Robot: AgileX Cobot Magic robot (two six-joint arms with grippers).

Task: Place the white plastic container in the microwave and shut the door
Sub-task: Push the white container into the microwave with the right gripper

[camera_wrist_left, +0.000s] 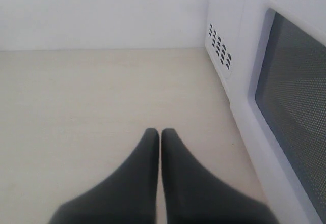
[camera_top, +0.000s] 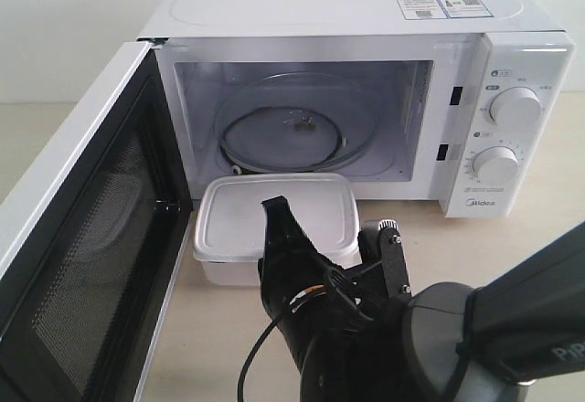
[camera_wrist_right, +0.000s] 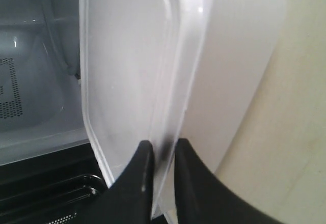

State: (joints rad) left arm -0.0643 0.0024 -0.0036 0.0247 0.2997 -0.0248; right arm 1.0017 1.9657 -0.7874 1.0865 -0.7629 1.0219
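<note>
While the left gripper [camera_wrist_left: 160, 132] hangs pressed shut and empty by the open door [camera_top: 82, 238] at the table's [camera_top: 530, 228] left edge, the right gripper [camera_wrist_right: 162, 145] pinches the near rim of the white plastic container [camera_top: 233, 224] mid-table. That grip is presumably meant for pushing it into the microwave [camera_top: 366, 9] toward the far edge.

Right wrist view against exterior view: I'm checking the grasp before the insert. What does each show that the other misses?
Only the right wrist view shows the right gripper closed on the rim of the white plastic container, one finger on each side. Only the exterior view shows the door swung wide open, the two dials and the whole glass turntable. Both show the container in front of the open cavity of the microwave.
</note>
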